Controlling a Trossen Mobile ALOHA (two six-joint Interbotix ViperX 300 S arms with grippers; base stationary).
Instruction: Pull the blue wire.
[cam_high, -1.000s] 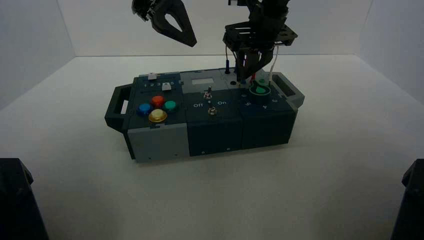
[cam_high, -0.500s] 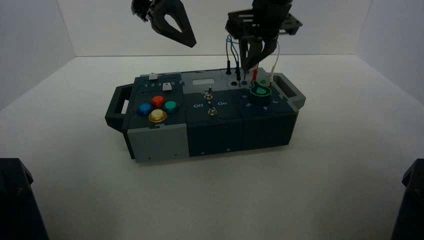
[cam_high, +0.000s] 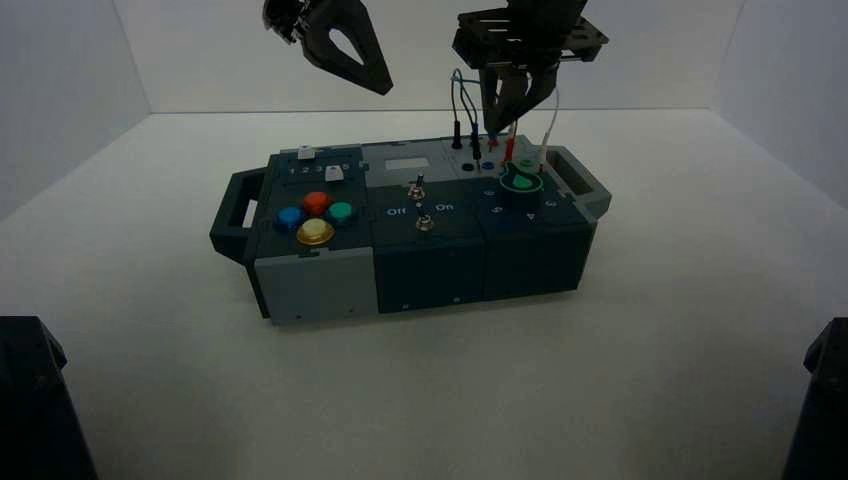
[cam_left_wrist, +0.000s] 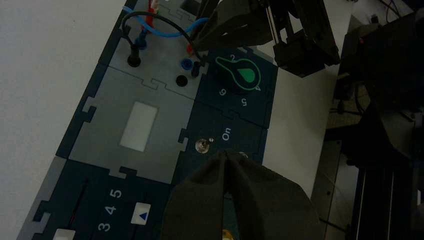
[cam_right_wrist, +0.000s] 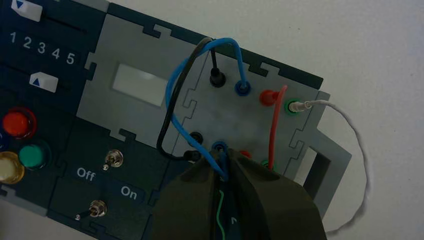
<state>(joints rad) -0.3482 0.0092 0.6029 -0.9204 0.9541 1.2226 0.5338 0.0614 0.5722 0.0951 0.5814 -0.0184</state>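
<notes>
The closed left gripper waits idle above the grey-and-navy puzzle-jointed box, left of centre in the upper frame of the high view. To its right, a black looped wire has one plug seated in a far black socket, its other plug apparently out, beside the near black socket. Next along, the thin bright-blue looped wire runs from the far blue socket, where one end is seated, to the right gripper, upper right of centre in the high view, its tips pinched narrow on the other end. The near blue socket appears vacant, suggesting the pull is nearly done; letting go of the freed near plug looks next, clear of the red wire and, rightmost, the white wire, plugged into a green socket.
</notes>
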